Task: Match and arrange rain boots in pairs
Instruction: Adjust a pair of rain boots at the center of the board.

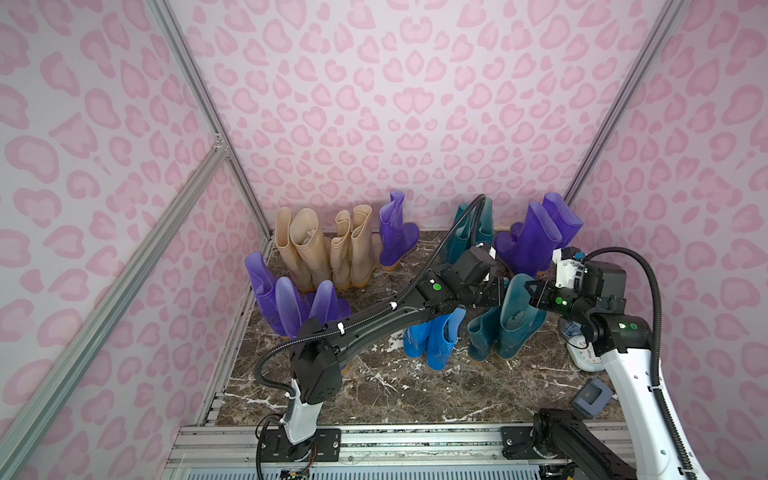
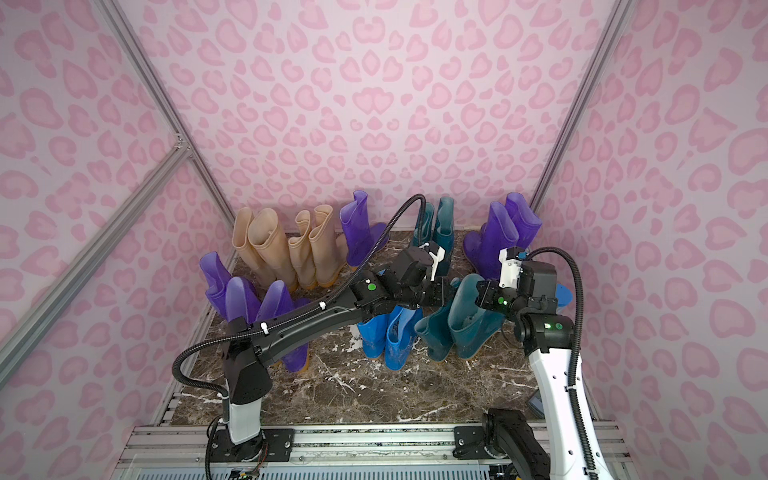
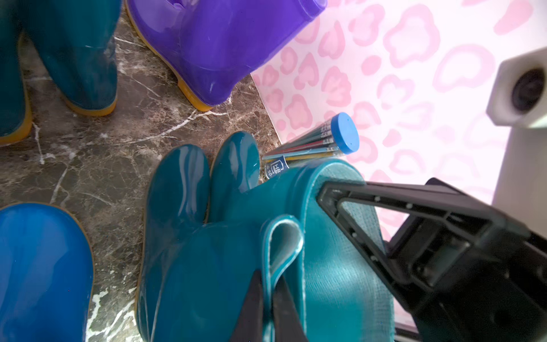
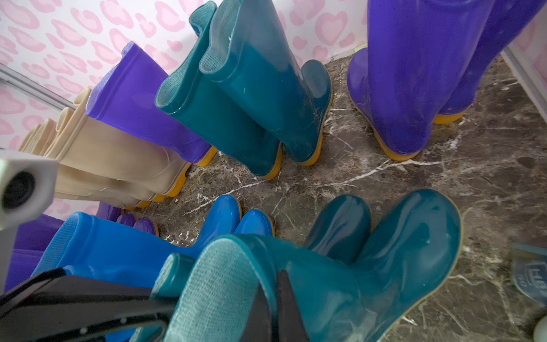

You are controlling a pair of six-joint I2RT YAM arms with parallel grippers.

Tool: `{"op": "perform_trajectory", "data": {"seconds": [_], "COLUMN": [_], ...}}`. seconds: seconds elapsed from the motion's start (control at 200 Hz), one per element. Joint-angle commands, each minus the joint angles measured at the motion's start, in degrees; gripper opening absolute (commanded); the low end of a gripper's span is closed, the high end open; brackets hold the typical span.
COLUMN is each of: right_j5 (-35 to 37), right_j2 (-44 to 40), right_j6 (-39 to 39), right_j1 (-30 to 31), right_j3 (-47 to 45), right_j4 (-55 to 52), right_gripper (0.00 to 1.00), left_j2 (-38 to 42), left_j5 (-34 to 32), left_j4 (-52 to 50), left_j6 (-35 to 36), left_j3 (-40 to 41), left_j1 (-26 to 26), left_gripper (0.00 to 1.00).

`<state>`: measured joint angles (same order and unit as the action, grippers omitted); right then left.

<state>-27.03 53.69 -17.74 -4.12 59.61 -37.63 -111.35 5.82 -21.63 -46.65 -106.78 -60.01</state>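
Two dark teal rain boots stand side by side at the front right, the smaller [image 1: 482,338] just left of the larger [image 1: 519,322]. My left gripper [image 3: 268,277] is shut on the smaller boot's [image 3: 207,266] folded top rim. My right gripper [image 4: 273,285] is shut on the larger boot's [image 4: 384,266] rim, one finger inside against the mesh lining. The two grippers [image 1: 500,291] [image 1: 530,289] are close together above the boot tops. A bright blue pair [image 1: 436,340] stands just left of them.
Along the back stand several beige boots [image 1: 324,249], one purple boot [image 1: 395,237], a teal pair [image 1: 469,232] and a purple pair [image 1: 540,237]; more purple boots [image 1: 286,303] at left. A pencil tube with blue cap [image 3: 325,139] leans by the right wall; a grey box [image 1: 592,397] lies front right.
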Motion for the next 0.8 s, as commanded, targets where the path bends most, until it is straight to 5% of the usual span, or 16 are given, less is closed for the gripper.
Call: {"op": "perform_trajectory", "data": {"seconds": [0.0,0.25,0.28,0.33,0.41,0.59,0.65,0.72,0.795], "right_j5": [-3.4,1.0,2.0,3.6,5.4,5.7,5.2,5.7,11.7], "right_j2": [0.3,2.1,2.2,2.1,2.3,1.1,0.5,0.1,0.5], "right_j6": [0.7,1.3,1.3,1.4,0.9,-0.5,-1.9,-4.7,-6.9], "right_j1": [0.1,-0.3,-0.3,-0.3,-0.3,-0.3,0.2,3.6,13.7], "right_j3": [-1.6,-0.2,0.4,1.1,2.4,8.2,10.5,12.5,14.6], "right_j4": [6.0,5.7,5.5,5.2,4.6,3.2,3.7,5.6,7.6], "right_gripper": [0.00,0.07,0.16,0.50,0.62,0.66,0.66,0.66,0.66], "left_j2": [2.0,3.2,3.2,2.9,3.1,6.2,7.9,9.9,13.9], "left_j5": [-2.0,-1.6,-1.6,-1.0,-0.9,-0.5,-0.9,-1.5,-3.8], "left_j4": [3.9,4.6,4.7,4.4,4.6,0.8,-1.4,-5.8,-10.4], "left_j6": [-3.9,-4.7,-4.5,-3.8,-2.8,6.3,10.0,14.8,19.1], "left_j3": [2.3,2.7,2.8,2.5,2.4,-1.7,-3.6,-6.1,-6.0], "left_j1": [-0.1,-0.6,-0.5,-0.5,-0.5,-0.3,-0.1,0.4,2.0], "left_gripper": [0.02,0.02,0.02,0.02,0.33,0.67,0.99,1.00,1.00]}}
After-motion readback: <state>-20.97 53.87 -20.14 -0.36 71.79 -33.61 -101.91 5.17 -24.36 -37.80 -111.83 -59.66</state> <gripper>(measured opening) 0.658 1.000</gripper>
